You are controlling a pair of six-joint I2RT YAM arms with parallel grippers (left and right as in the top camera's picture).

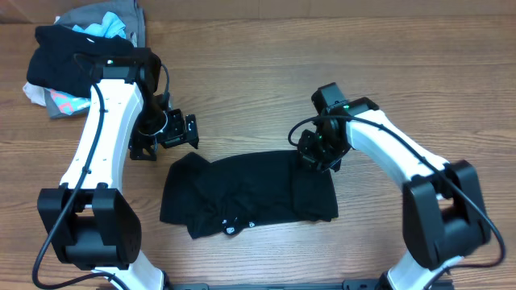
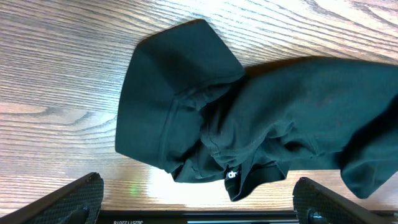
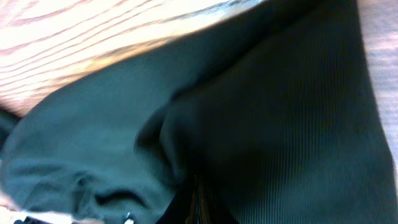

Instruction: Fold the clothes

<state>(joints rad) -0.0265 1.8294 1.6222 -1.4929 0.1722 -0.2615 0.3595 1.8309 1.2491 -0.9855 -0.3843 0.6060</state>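
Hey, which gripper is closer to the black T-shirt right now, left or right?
Right. The right gripper is shut on the black T-shirt's far edge; the left gripper hangs open over the table just beyond the other far corner, apart from it.

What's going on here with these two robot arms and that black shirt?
Two robot arms are folding a black T-shirt that lies rumpled and partly doubled over on a wooden table. The right claw is shut at the shirt's far right edge and looks to be pinching the fabric. The left claw is wide open beside the shirt's left sleeve, holding nothing. A heap of other clothes sits in the far left corner.
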